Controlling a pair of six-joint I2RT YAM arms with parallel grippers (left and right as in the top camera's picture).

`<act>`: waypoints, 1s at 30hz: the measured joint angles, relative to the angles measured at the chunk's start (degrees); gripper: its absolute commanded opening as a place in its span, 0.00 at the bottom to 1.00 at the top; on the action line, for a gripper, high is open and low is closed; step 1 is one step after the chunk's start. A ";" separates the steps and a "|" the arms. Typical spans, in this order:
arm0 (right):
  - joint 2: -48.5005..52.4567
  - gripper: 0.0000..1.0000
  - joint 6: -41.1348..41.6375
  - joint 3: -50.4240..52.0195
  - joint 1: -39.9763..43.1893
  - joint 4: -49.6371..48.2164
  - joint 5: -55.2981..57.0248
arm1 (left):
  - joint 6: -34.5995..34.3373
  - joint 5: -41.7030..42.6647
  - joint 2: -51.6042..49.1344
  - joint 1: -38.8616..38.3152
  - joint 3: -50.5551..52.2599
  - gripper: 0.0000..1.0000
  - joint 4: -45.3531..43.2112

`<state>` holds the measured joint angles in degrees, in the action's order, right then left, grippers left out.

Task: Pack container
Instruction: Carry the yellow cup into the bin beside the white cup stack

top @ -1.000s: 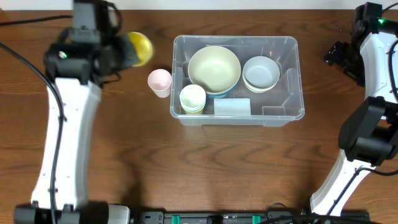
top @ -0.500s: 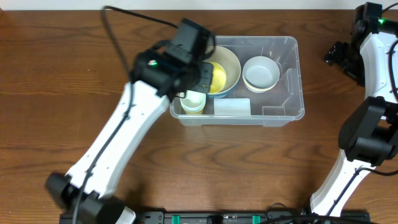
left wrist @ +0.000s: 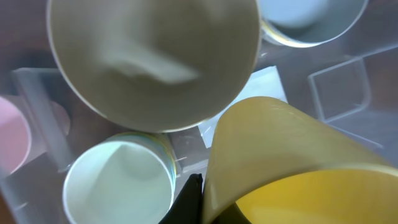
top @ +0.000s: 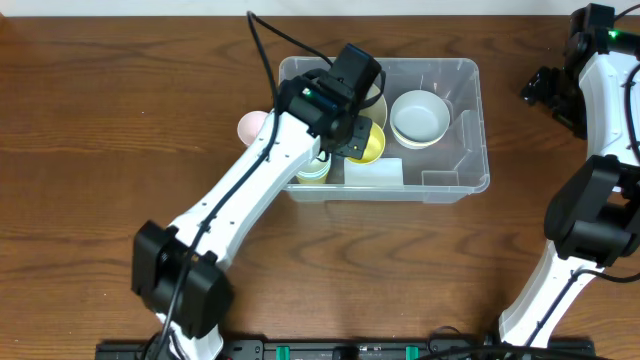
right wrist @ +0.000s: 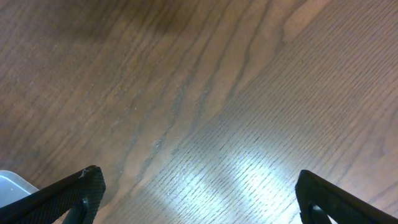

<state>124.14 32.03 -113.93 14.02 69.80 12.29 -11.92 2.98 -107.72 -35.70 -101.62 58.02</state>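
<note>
The clear plastic container [top: 455,130] stands at the table's back centre, with a pale label [top: 375,172] at its front. My left gripper [top: 352,138] is above it, shut on a yellow cup [top: 368,145], held above the label. In the left wrist view the yellow cup [left wrist: 280,168] fills the lower right, pinched by a black finger [left wrist: 189,202]. Below lie a large cream bowl [left wrist: 152,59], a stack of pale green cups [left wrist: 118,186] and a white bowl [left wrist: 305,18]. My right gripper [right wrist: 196,193] is open and empty over bare wood.
A pink cup [top: 252,128] stands just outside the container's left wall, also in the left wrist view [left wrist: 12,143]. The white bowl [top: 420,117] sits in the container's right half. The right arm [top: 600,90] stands at the table's right edge.
My left arm has carried the yellow cup from left of the container over its wall and now holds it lower, toward the front middle. The right arm has not moved.
</note>
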 measured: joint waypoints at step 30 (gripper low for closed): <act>0.00 0.99 0.00 0.00 0.00 0.00 0.00 | 0.35 0.42 -7.26 -0.31 0.00 0.17 2.19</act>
<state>124.14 32.03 -113.93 14.02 69.80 12.29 -11.57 3.40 -114.98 -36.01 -101.62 60.20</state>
